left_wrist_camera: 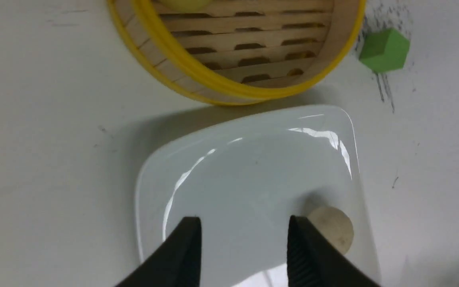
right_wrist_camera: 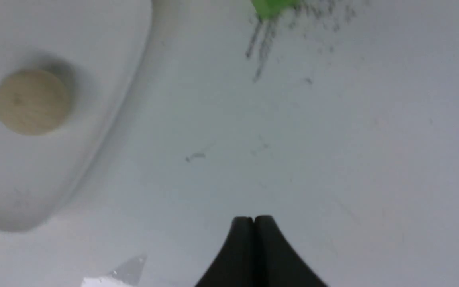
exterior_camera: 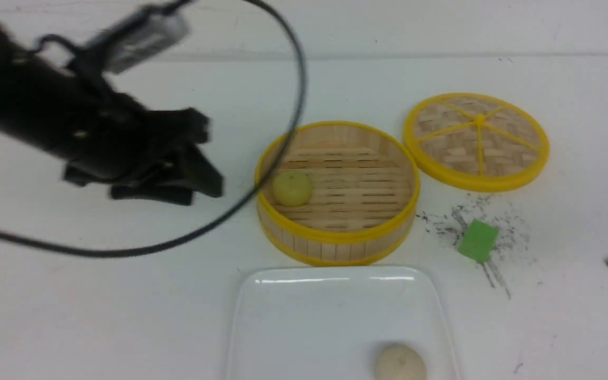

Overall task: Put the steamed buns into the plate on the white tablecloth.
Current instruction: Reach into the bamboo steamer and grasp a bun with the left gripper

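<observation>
Nearest, an off-white dome-shaped steamed bun [exterior_camera: 400,363] rests in the large glossy white rounded-square plate [exterior_camera: 309,322], close to its near right rim. Its pale yellow twin [exterior_camera: 292,189] lies in the round yellow-rimmed bamboo steamer basket [exterior_camera: 335,240] just beyond the plate, tucked against the left wall, so half the job looks done. On the left, above the white tablecloth [exterior_camera: 98,316], the left gripper [exterior_camera: 206,158] hangs with its jaws wide apart and nothing between them. The right gripper [right_wrist_camera: 253,219] is pinched fully together, empty, over bare cloth to the right of the plate.

Trouble probably lies in that wall: a finger coming down beside the yellow bun could catch the rim and shove or tip the basket. The drooping black cable [exterior_camera: 296,132] crosses the same rim (a likely snag), and a careless drop might nudge the first bun off the plate
</observation>
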